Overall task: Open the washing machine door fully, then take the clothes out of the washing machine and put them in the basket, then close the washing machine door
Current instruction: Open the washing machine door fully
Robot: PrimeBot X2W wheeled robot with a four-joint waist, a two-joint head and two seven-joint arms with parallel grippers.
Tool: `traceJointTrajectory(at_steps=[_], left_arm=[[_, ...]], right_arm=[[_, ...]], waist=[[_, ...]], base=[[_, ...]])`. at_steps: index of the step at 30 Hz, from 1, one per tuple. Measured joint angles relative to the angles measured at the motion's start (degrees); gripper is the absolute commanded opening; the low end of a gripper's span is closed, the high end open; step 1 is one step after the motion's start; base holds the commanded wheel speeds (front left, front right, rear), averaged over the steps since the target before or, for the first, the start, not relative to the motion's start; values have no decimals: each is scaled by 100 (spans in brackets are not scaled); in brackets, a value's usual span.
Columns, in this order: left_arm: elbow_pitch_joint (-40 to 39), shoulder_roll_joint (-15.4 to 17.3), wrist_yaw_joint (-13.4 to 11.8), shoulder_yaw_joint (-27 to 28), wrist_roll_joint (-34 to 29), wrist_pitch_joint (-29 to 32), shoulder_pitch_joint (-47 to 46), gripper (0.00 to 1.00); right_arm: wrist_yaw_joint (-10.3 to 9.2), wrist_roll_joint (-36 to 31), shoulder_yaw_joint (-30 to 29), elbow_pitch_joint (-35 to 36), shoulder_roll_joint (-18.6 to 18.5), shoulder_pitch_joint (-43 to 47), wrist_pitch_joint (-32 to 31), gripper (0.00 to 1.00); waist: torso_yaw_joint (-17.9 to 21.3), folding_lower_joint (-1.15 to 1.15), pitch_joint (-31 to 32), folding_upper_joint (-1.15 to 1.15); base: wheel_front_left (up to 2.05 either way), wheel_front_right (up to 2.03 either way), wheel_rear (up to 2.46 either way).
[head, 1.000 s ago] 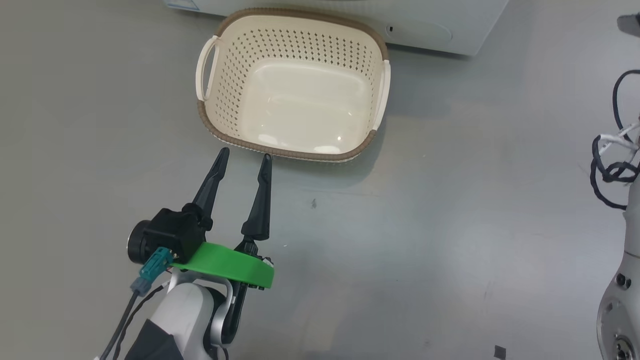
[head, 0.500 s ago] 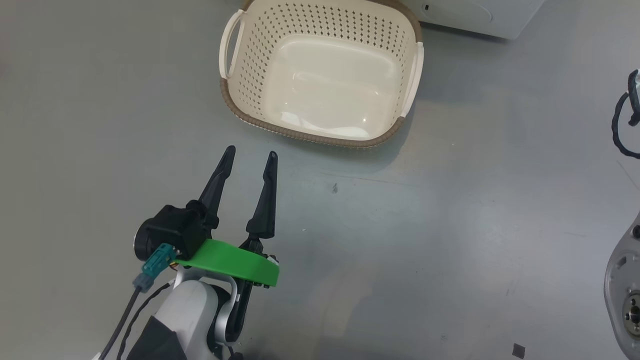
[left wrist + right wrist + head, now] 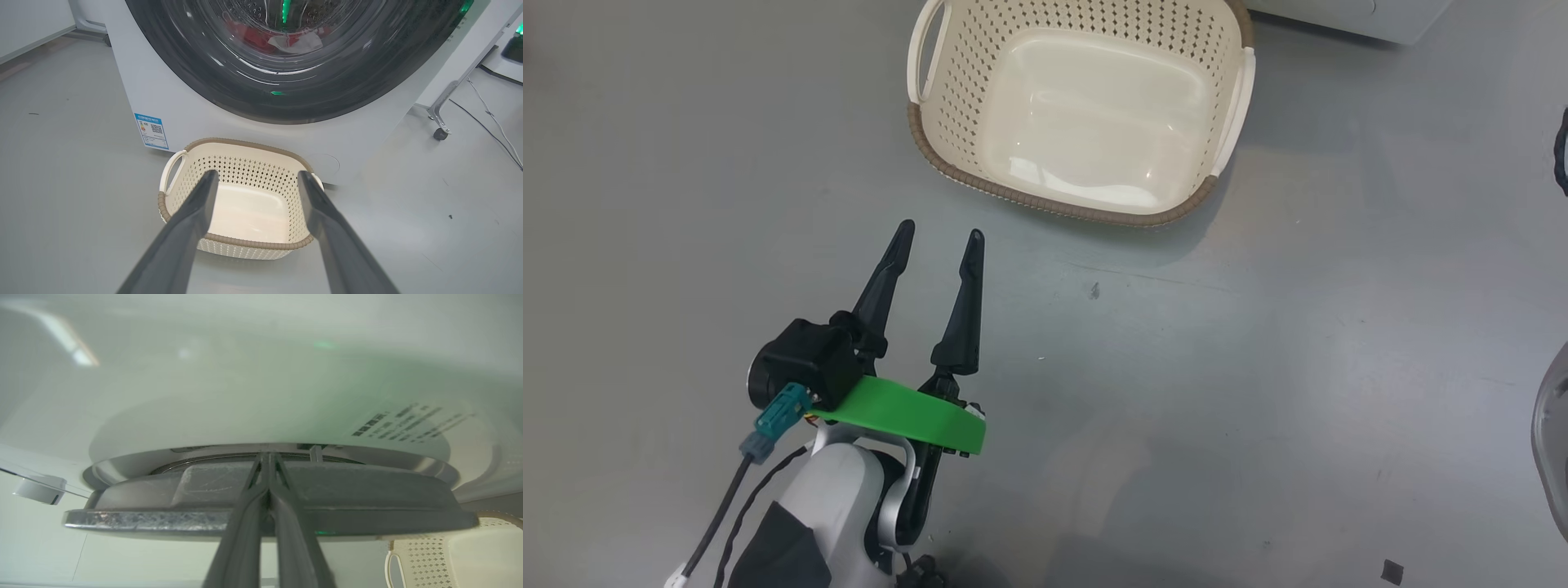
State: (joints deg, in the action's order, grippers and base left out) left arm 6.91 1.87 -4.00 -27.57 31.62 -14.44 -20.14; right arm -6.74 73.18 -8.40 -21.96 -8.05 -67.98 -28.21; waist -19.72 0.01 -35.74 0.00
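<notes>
A cream plastic basket (image 3: 1045, 202), with perforated sides and a brown woven-look rim, sits on the smooth grey floor (image 3: 1258, 367) at the top of the head view, its far edge cut off. At lower left the robot's left hand (image 3: 940, 231) points toward it, two long dark fingers spread apart and holding nothing, a green ring (image 3: 907, 416) at the wrist. In the left wrist view the basket stands just before the boxy white washing machine (image 3: 184, 102), whose glossy black-rimmed door (image 3: 245, 102) fills the upper frame. Red clothes (image 3: 253, 34) and a whitish cloth (image 3: 298, 41) blur behind the glass. The right hand (image 3: 268, 457) has its fingers pressed together, tips at the door's edge; contact is unclear.
</notes>
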Motion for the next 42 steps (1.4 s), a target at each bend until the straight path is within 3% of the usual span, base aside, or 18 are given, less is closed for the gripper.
traceJointTrajectory(at_steps=[23, 42], left_arm=[[-10, -5, -34, -113, 165, 0, -102, 100], [-9, -11, -58, -178, 164, 0, -106, 100]], right_arm=[[-52, 549, -261, -798, -64, -672, -662, 0], [-51, 547, -316, -1459, -157, -934, -938, 0]], waist=[[-146, 0, -101, 0], [-145, 0, -73, 0]], base=[[0, 0, 0], [0, 0, 0]])
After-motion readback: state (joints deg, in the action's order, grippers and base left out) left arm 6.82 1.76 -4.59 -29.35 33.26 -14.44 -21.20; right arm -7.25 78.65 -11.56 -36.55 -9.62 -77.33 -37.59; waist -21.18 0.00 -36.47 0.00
